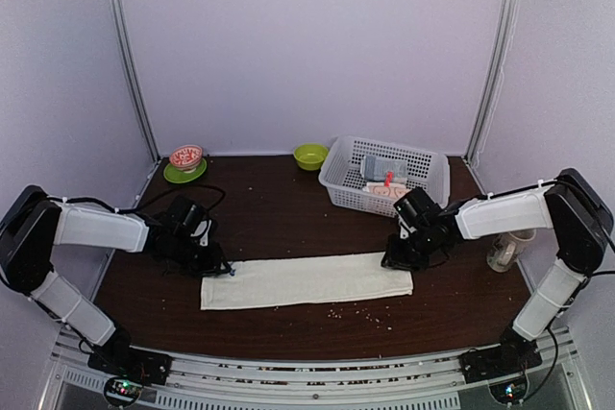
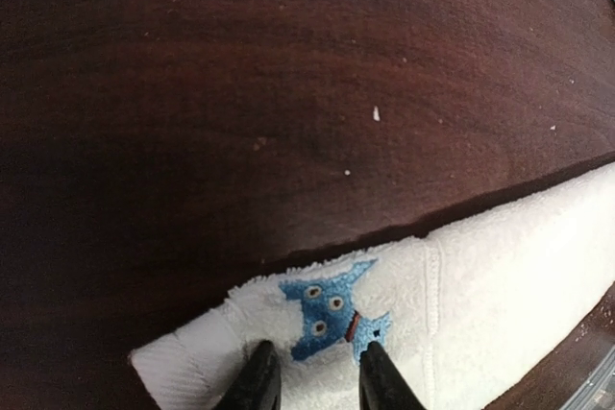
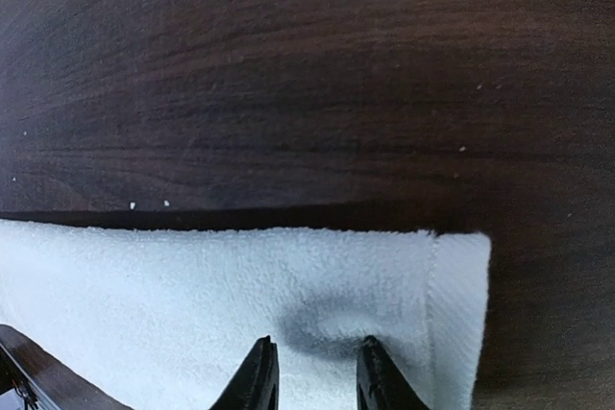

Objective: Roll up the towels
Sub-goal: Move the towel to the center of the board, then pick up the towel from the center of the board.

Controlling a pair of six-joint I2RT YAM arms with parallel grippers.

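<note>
Top external view: the white towel [image 1: 307, 280] lies on the near half of the dark wooden table [image 1: 288, 208]. It is folded into a long, narrow strip running left to right between the two arms. The left gripper [image 1: 219, 271] is down at the strip's left end and the right gripper [image 1: 394, 261] is at its right end, near the far corner.

Up close in the left wrist view, the left gripper [image 2: 319, 357] has its two black fingers drawn close together, with a gap between them and the white towel [image 2: 500, 266] lying loose beneath. They sit right at the blue mark [image 2: 332, 319], a small embroidered creature with round eyes. The towel's corner there looks slightly raised, with a shadow along its far edge.

In the right wrist view, the right gripper [image 3: 315, 352] is likewise nearly closed over the white towel [image 3: 192, 295]. A shadowed patch of cloth lies beneath the tips, just inside the hemmed end.

The other cloth, the patterned towel [image 1: 387, 189], lies inside the white plastic basket [image 1: 346, 194] at the far right of the table. Just beside it is a grey-blue rolled towel [image 1: 382, 168].

Left of the basket, against the back wall, stands a small green bowl [image 1: 309, 155]. Farther left, a red-patterned bowl [image 1: 185, 156] rests on a green plate [image 1: 183, 175]. A pale cup [image 1: 504, 249] stands by the right edge, behind the right arm. Pale crumbs dot the wood in front of the strip.
</note>
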